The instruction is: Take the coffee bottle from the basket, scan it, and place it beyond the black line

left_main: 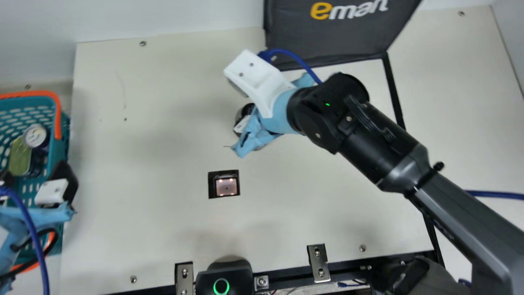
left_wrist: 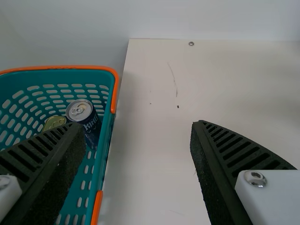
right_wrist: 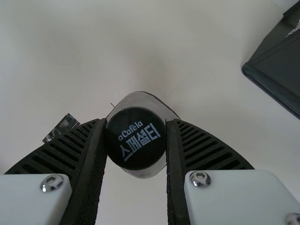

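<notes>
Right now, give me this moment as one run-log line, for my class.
right hand: closed on coffee bottle cap | bottle: clear of scanner | scanner: lit | left hand: open, at basket

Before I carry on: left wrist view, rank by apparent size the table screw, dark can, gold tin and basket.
Basket
Dark can
Gold tin, going by its visible part
Table screw

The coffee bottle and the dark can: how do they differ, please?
The coffee bottle has a black cap; the dark can has a silver lid with a pull tab. The coffee bottle is gripped by the right end effector; the dark can is in the basket. Both have round tops.
</notes>
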Tool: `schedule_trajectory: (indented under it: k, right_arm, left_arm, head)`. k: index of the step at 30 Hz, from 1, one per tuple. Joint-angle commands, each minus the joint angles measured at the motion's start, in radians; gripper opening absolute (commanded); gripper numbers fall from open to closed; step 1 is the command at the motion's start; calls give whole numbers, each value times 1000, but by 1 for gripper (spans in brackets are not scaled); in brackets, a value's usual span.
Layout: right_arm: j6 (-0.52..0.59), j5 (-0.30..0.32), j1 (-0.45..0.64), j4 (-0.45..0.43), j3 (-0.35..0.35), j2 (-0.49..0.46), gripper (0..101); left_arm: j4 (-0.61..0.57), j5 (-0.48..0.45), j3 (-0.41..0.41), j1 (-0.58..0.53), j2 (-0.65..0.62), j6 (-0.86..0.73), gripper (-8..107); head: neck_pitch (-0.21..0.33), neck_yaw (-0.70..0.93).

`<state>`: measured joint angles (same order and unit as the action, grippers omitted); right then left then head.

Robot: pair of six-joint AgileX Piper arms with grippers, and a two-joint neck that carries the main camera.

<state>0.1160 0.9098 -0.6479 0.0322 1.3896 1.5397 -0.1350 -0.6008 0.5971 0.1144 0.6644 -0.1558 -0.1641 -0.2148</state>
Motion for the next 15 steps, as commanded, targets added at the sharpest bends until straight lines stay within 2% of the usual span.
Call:
schedule_trajectory:
  k: [1,4,15]
  right_arm:
    - [-1,-1,0,-2,1,-1,0]
    - [-2,0,0,-4,2,-3,0]
    - [-16,5,14,-9,11,-10,0]
  left_arm:
    - [0,0,0,0,0,0,90]
    - [0,0,0,0,0,0,90]
    - [0,0,0,0,0,0,90]
  head:
    - [26,-93]
    - [26,-162]
    - [26,-162]
